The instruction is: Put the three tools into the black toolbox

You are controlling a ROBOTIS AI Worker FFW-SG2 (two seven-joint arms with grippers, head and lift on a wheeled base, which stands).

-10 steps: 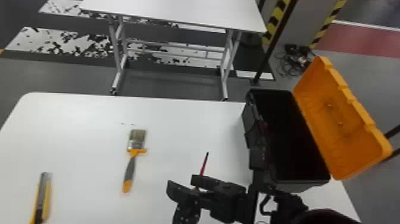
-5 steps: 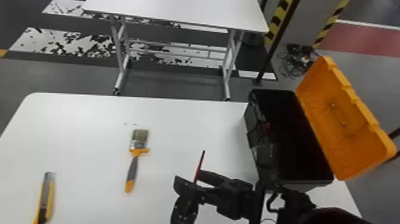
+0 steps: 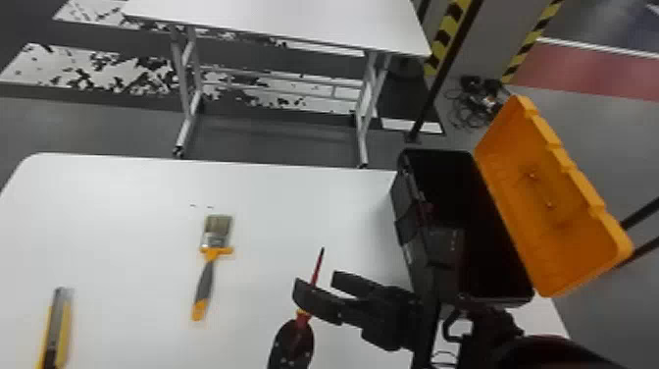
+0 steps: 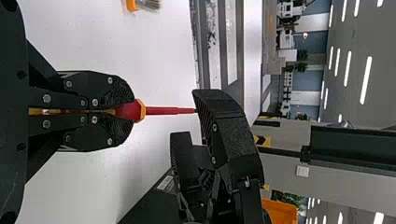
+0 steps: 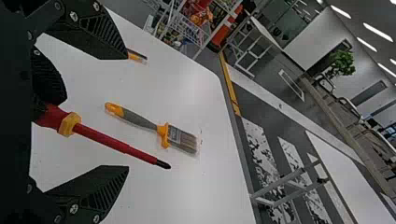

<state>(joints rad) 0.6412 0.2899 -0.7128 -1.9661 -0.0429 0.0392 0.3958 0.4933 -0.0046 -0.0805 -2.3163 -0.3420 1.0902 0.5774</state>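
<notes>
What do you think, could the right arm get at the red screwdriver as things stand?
Probably yes: the right claw is open, with the screwdriver seemingly between its two sides, though the left claw is gripping the handle.

Toolbox: black | lid: orange | screwdriver: red, yellow-orange collar, black tip | paintbrush: grey-and-orange handle, brownish bristles | cutter: yellow and grey | tabletop: plain white | hazard stripes: yellow-and-black diagonals

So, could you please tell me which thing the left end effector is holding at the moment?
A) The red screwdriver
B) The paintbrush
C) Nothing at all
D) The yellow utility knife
A: in the left wrist view, the left end effector is shut on the handle of the red screwdriver.
</notes>
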